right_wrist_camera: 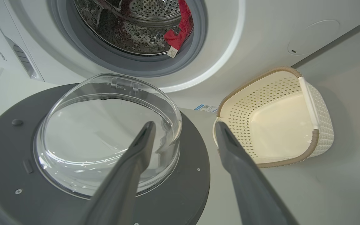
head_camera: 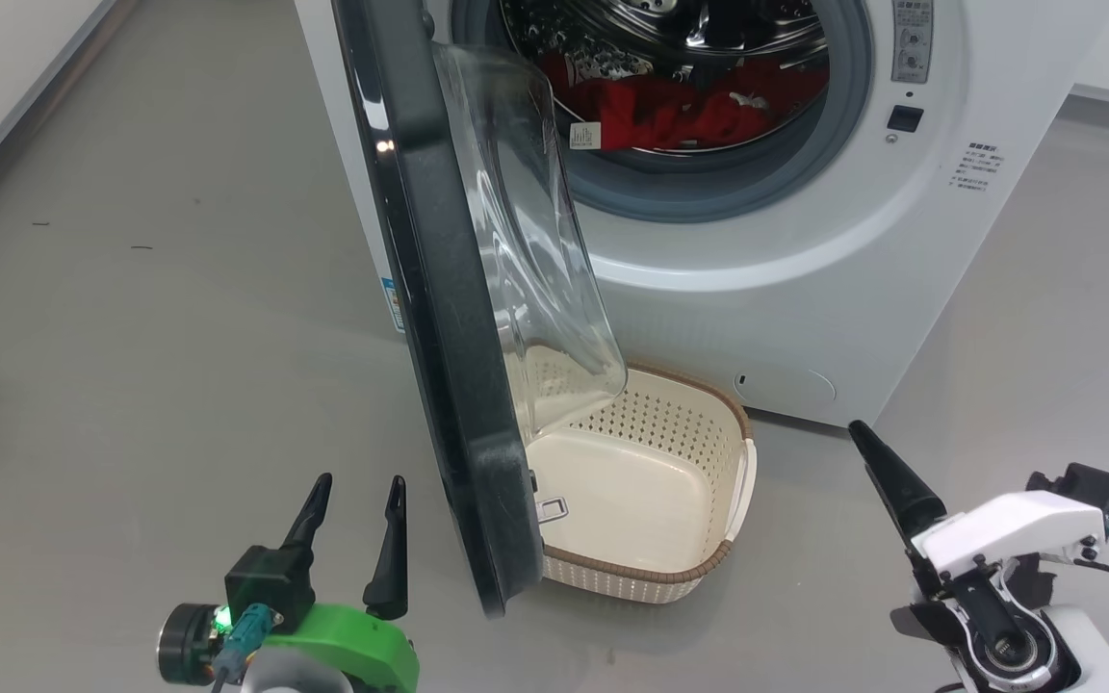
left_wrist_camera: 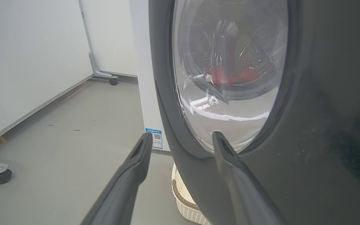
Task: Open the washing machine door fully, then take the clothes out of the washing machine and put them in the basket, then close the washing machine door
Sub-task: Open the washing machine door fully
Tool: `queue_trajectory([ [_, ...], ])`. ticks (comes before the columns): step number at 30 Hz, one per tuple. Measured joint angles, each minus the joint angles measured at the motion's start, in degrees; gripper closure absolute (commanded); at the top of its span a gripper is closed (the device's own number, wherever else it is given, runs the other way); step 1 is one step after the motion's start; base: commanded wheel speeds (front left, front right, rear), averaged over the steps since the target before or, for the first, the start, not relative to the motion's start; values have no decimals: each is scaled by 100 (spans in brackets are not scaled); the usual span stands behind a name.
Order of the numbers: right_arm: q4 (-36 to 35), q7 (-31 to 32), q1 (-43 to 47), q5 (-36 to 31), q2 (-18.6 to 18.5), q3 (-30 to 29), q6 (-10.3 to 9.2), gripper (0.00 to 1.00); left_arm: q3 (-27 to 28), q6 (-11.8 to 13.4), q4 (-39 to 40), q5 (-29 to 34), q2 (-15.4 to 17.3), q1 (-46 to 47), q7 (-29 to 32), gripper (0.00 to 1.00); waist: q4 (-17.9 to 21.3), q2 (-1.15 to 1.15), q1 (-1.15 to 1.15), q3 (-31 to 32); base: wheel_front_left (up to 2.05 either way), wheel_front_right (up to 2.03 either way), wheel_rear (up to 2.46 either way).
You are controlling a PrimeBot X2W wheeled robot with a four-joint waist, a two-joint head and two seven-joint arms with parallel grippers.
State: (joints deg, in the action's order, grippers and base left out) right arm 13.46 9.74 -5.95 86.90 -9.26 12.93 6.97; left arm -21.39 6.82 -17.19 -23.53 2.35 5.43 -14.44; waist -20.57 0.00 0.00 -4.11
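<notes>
Red clothes [head_camera: 680, 111] lie in the drum [head_camera: 670, 29] of the washing machine [head_camera: 805, 289], at twelve o'clock in the head view. The washing machine door [head_camera: 439, 318] stands swung out, edge-on at centre, and the basket [head_camera: 709, 568] sits on the floor [head_camera: 179, 289] below the drum opening, partly behind the door. Left gripper [head_camera: 361, 481], at seven o'clock, has fingers spread and empty, just beside the door's outer face; right gripper [right_wrist_camera: 184, 123], at four o'clock, is likewise spread and empty, apart from the door.
</notes>
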Motion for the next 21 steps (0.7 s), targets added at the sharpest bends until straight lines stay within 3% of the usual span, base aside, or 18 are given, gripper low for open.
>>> queue_trajectory([
  [12, 109, -1876, 322, -2599, -792, 114, -8, 0, 145, 0, -31, 16, 3, -54, 0, 0, 127, 0, 0, 21, 0, 0, 0],
  [17, 81, -2743, 322, -3789, -1132, 76, -374, 0, 200, 0, -34, 19, 2, -54, 0, 0, 170, 0, 0, 29, 0, 0, 0],
  [21, -40, -2581, 320, -4626, -1295, 111, -716, 0, 227, 0, -47, 54, 2, -64, 0, 0, 206, 0, 0, 37, 0, 0, 0],
])
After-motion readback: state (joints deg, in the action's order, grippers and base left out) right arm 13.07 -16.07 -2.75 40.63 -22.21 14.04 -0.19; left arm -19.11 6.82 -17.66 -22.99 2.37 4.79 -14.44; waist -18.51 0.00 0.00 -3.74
